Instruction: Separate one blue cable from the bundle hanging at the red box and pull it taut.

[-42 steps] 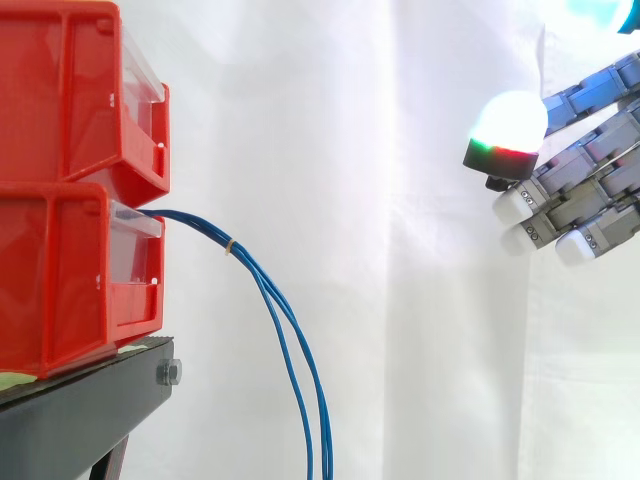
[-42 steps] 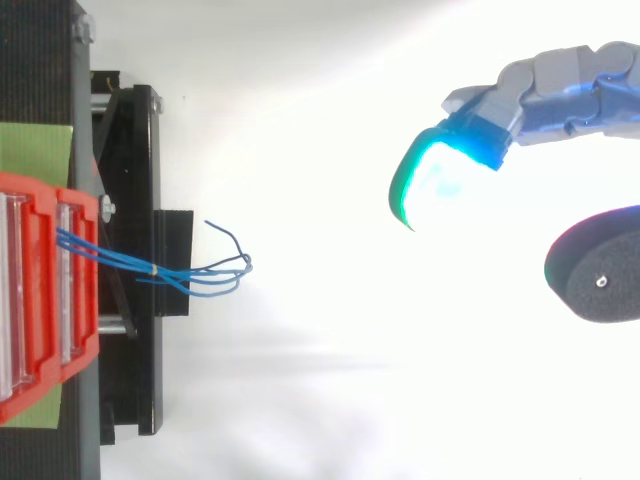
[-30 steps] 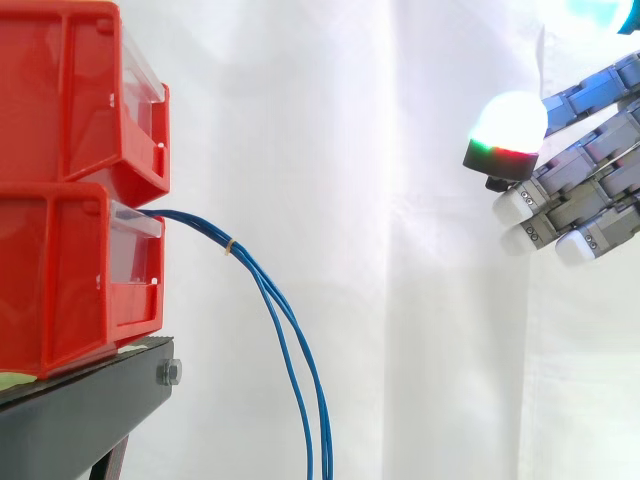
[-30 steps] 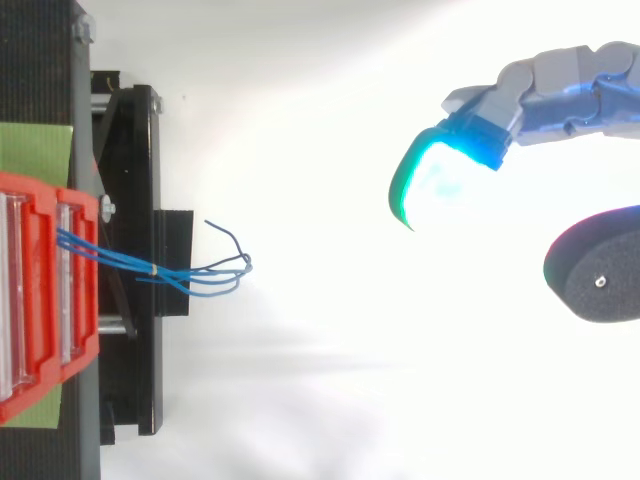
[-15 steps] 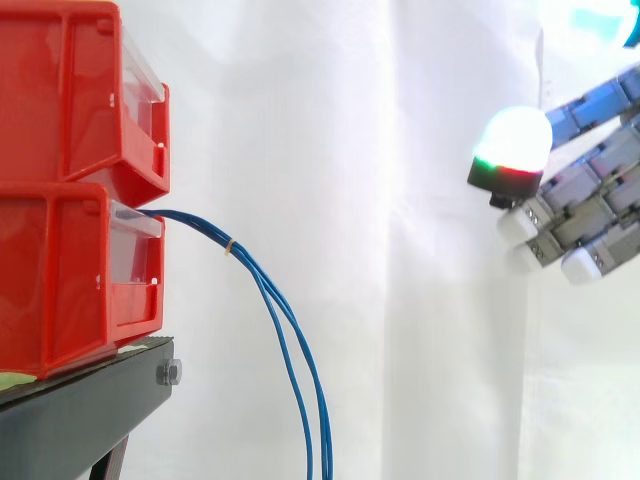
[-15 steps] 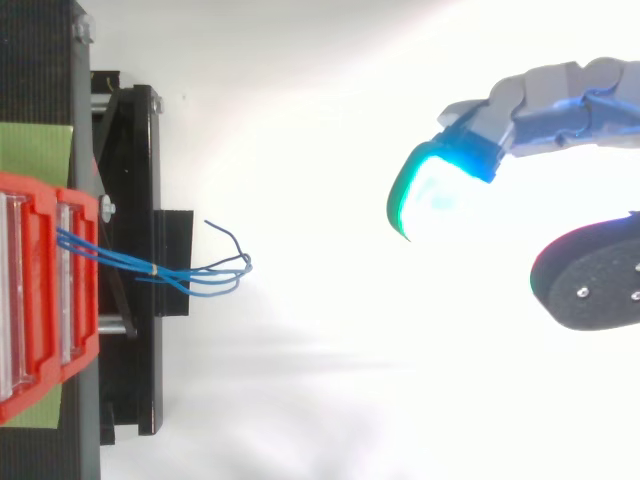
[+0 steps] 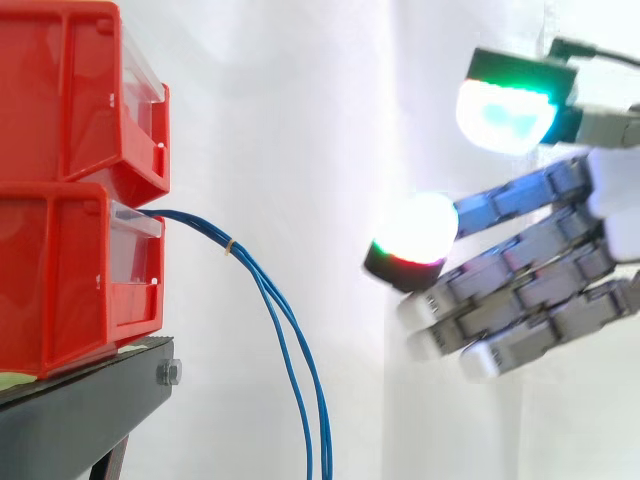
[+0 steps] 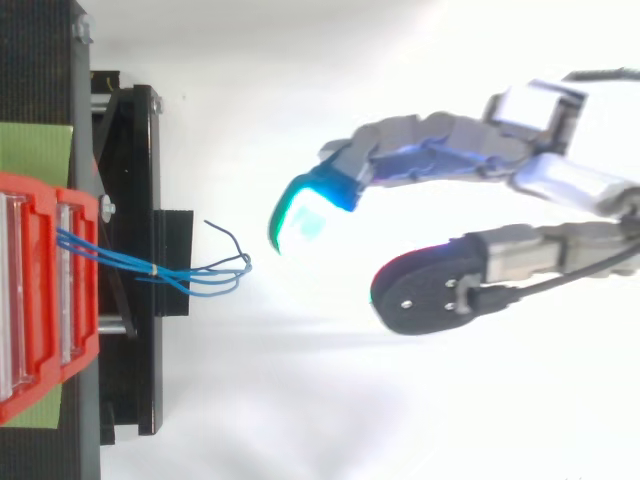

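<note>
Hand point(image 7: 520, 300) spread open in the side view, its fingers stretched toward the red box point(image 7: 70, 280) and its thumb held apart above them, holding nothing and well clear of the box's front. The blue cables point(image 7: 270, 295) leave that box's front lip as one bundle, pinched by a small tie point(image 7: 229, 245) just off the box. From there they bend over, so their long axis runs nearly straight down, away from the box and slack. From the top view, the hand point(image 8: 440, 165) reaches toward the red box point(image 8: 40, 290) with a gap between its glowing pads. The blue cables point(image 8: 190, 270) run out from the box toward the hand, fanning slightly past the tie point(image 8: 155, 270); the nearest pad is close to the strand ends but apart from them. By my reading nothing is done yet: no strand is singled out, gripped or pulled taut, so the whole task is left.
</note>
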You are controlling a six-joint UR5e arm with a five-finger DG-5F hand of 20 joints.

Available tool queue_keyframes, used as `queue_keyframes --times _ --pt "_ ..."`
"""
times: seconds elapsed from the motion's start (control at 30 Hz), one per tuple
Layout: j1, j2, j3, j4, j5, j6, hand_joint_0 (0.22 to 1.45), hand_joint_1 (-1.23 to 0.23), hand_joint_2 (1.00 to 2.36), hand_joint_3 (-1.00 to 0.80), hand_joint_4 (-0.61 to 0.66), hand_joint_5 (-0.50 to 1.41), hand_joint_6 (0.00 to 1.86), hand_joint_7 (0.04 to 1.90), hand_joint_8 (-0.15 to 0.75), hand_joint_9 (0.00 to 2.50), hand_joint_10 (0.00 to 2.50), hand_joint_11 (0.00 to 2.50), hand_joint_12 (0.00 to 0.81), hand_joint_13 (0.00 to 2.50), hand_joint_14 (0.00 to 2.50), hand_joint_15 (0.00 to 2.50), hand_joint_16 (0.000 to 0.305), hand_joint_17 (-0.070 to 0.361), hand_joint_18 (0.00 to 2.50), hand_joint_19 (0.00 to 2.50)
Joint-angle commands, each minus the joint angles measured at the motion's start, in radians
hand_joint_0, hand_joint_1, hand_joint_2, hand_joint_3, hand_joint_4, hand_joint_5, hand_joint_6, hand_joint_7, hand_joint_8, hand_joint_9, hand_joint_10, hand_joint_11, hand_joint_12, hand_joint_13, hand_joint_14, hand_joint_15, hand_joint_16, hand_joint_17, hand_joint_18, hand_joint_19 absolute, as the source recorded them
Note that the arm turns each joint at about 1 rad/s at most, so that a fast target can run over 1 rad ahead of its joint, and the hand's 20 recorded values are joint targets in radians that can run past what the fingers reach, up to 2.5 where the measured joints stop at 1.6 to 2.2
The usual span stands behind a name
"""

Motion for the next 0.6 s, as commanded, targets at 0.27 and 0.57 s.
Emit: queue_keyframes --times 0.27,0.57 --pt "-0.002 -0.149 0.054 0.175 0.002 -0.003 0.57 -0.53 1.01 -0.40 0.30 -0.20 0.50 0.91 0.280 0.39 0.01 0.27 0.354 0.20 0.00 0.08 0.055 0.124 0.23 0.32" --pt "-0.012 -0.192 0.123 0.148 0.005 0.008 0.57 -0.53 1.01 -0.40 0.30 -0.20 0.50 0.91 0.279 0.39 0.01 0.27 0.354 0.20 0.00 0.08 0.055 0.124 0.23 0.32"
